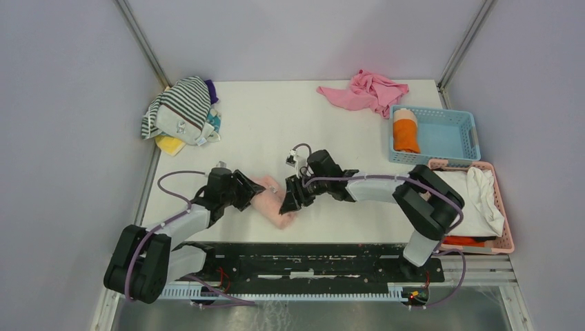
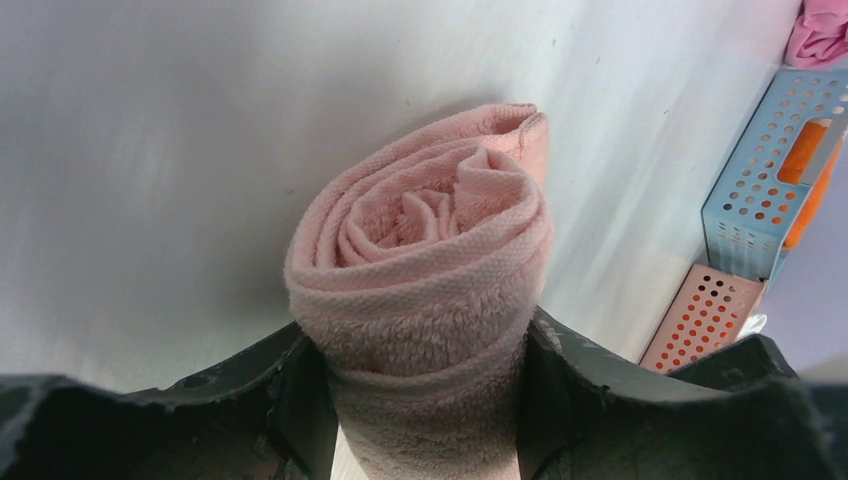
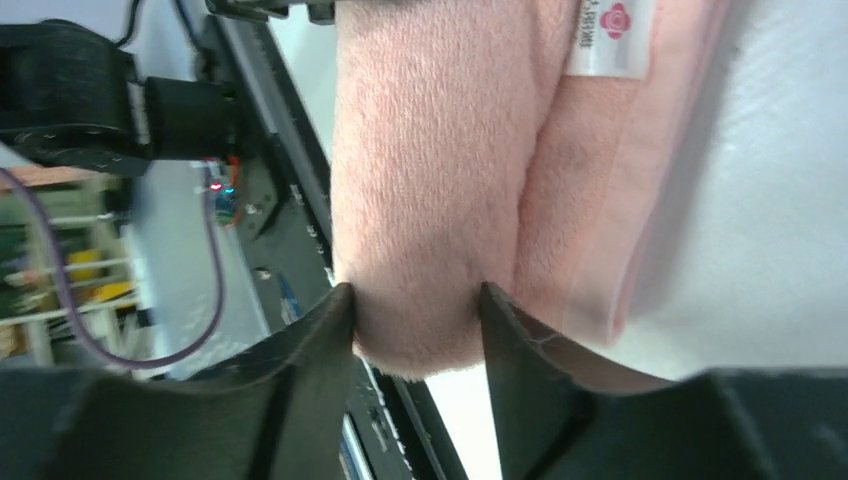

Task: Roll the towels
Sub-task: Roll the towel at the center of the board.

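The pale pink towel [image 1: 276, 201] lies rolled up near the table's front edge, between my two grippers. In the left wrist view its spiral end [image 2: 420, 230] faces the camera. My left gripper [image 2: 425, 345] is shut on the roll, with both fingers pressed into its sides. My right gripper [image 3: 417, 300] is opening around the other end of the towel [image 3: 430, 180], away from the white label [image 3: 605, 35]. From above, the left gripper [image 1: 252, 190] and the right gripper [image 1: 292, 197] are at opposite ends. The orange towel [image 1: 405, 132] sits rolled in the blue basket [image 1: 448, 134].
A pink basket [image 1: 497, 245] with white cloths stands at the right edge. A bright pink cloth [image 1: 365, 91] lies crumpled at the back. A striped pile of cloths [image 1: 181, 110] sits at the back left. The black base rail [image 1: 310, 261] runs just in front of the roll.
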Controlling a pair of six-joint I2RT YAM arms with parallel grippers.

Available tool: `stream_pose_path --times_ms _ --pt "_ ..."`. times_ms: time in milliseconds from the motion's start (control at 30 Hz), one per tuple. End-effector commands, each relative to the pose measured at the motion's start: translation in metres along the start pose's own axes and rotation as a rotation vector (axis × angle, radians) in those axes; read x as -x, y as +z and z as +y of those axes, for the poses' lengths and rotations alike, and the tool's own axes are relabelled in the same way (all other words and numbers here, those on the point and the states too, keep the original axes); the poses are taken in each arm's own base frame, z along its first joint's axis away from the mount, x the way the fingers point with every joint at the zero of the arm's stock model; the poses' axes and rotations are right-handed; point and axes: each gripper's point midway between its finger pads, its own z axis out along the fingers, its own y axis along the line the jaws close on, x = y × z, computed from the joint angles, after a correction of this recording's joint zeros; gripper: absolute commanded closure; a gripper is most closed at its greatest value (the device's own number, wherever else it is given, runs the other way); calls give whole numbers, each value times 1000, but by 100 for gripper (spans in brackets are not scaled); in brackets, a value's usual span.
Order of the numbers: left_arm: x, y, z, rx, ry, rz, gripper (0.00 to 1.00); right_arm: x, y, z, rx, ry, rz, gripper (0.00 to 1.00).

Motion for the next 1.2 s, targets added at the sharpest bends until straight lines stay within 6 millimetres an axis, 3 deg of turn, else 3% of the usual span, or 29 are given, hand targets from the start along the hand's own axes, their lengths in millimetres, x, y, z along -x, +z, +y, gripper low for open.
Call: stream_pose_path --times_ms 0,133,233,500,667,967,1067,1167 --pt "-14 3 37 116 69 38 46 -3 -36 -23 -344 -146 6 34" --pt "-15 4 36 122 78 41 46 21 -59 1 -525 -355 -44 26" --pt "-16 5 35 126 79 45 46 33 -61 23 -635 -510 -56 19" --pt "-17 4 33 126 81 42 45 30 -16 50 -786 -771 24 14" --pt "-17 5 32 127 79 44 44 15 8 36 -901 -867 112 13" --pt "-17 6 25 103 76 52 39 -17 18 -11 -1014 -888 250 18" --pt "-16 6 18 81 79 56 36 -29 14 -26 -1026 -863 289 27" --pt "-14 3 10 58 82 51 31 -40 12 -35 -976 -802 318 41"
